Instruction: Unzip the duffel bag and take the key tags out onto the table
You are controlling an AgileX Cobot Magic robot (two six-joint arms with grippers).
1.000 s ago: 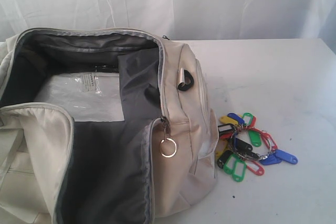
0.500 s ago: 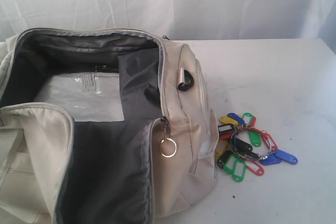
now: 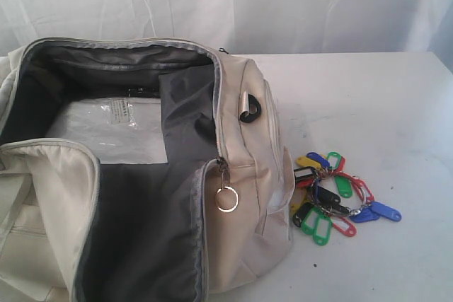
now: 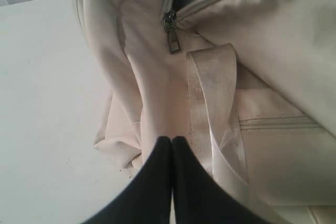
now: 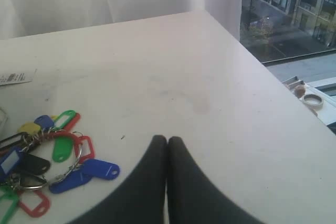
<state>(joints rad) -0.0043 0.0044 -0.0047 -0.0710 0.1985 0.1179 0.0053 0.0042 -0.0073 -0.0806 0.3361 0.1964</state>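
Nothing differs from a second ago: bag, tags and ring sit exactly where they were, no shift in the exterior view.

The duffel bag (image 3: 248,175) lies on the left of the table (image 3: 382,104), main zip fully open, dark grey lining showing. A clear plastic packet (image 3: 106,129) lies flat inside. A silver ring (image 3: 226,199) hangs from the zip pull at the near corner of the opening.

The key tags (image 3: 336,192) are out on the table, just beside the bag's right end, close to it or touching, hard to say. Blue, green, red, yellow and black tags in one bunch on metal rings.

No arm shows in the exterior view. The left gripper (image 4: 171,142) has its jaws pressed together and grips nothing; it sits over the bag's end by the pale webbing handle (image 4: 205,93), with a metal zip pull (image 4: 172,38) beyond it. The right gripper (image 5: 167,141) is also pinched closed and empty, over bare table, near the tags but apart from them. A small paper label (image 5: 16,77) lies on the table past the tags.

White curtain (image 3: 248,5) behind.
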